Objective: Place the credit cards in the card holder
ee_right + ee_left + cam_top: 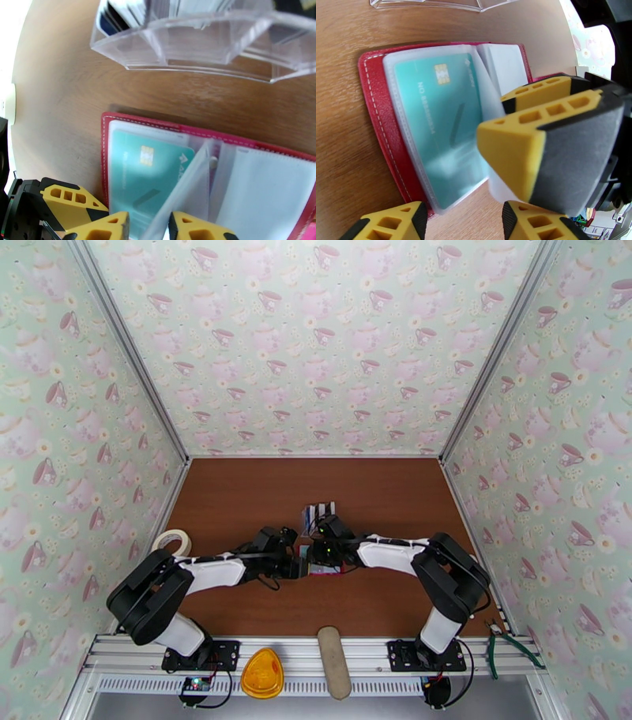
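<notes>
Nearest, the left gripper (462, 216) hangs empty with its fingers apart, at about seven o'clock of the wallet (375, 118). At its six o'clock edge the right gripper (148, 224) straddles a floppy clear sleeve (185, 185); whether it pinches, I cannot tell. The red wallet lies open, a teal card (442, 118) already pocketed at nine o'clock. At twelve o'clock the other cards (118, 17) stand in a clear rack (189, 55). They look light, stiff and slick, and are probably best pinched by their upper edges.
</notes>
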Robot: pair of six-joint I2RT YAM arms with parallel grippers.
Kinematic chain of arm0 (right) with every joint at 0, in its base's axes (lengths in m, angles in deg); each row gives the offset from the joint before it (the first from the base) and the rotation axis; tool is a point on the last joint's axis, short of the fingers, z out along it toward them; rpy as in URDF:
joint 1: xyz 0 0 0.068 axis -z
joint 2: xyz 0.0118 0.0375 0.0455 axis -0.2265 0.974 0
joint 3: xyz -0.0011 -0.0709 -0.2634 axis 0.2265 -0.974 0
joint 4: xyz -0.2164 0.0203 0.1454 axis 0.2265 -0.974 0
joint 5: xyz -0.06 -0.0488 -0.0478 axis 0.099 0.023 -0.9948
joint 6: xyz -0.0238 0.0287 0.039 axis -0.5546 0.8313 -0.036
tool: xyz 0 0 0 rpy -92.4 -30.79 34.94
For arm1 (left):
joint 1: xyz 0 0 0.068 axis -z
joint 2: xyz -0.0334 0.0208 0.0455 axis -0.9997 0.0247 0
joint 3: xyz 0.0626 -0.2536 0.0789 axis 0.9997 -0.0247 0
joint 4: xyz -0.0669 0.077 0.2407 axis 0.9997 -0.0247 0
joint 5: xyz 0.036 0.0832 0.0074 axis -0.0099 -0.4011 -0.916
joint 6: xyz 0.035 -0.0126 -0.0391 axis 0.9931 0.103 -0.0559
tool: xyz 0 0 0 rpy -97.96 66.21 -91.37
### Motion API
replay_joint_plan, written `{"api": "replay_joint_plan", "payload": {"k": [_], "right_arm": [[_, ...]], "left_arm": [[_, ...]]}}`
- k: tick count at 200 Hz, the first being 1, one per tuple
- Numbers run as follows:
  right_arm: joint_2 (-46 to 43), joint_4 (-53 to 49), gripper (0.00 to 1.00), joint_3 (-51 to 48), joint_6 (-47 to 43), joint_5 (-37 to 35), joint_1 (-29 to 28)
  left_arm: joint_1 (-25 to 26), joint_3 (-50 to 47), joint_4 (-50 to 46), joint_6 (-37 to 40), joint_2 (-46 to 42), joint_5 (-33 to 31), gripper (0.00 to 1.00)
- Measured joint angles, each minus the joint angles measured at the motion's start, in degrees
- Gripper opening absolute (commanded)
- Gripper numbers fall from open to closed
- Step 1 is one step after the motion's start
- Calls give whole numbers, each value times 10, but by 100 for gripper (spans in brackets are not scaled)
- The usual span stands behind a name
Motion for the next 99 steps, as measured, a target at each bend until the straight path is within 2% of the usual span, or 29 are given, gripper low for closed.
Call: {"api": "replay_joint_plan", "payload": {"k": [64, 83, 99], "right_arm": [[3, 14, 33, -2, 17, 2, -1], [3, 22, 35, -5, 23, 5, -1], [-1, 23, 38, -7, 24, 7, -1]], "left_arm": [[-4, -11, 18, 1, -3, 9, 59], [-3, -2, -2, 6, -3, -2, 55], [-4, 6, -18, 16, 0, -13, 48]]}}
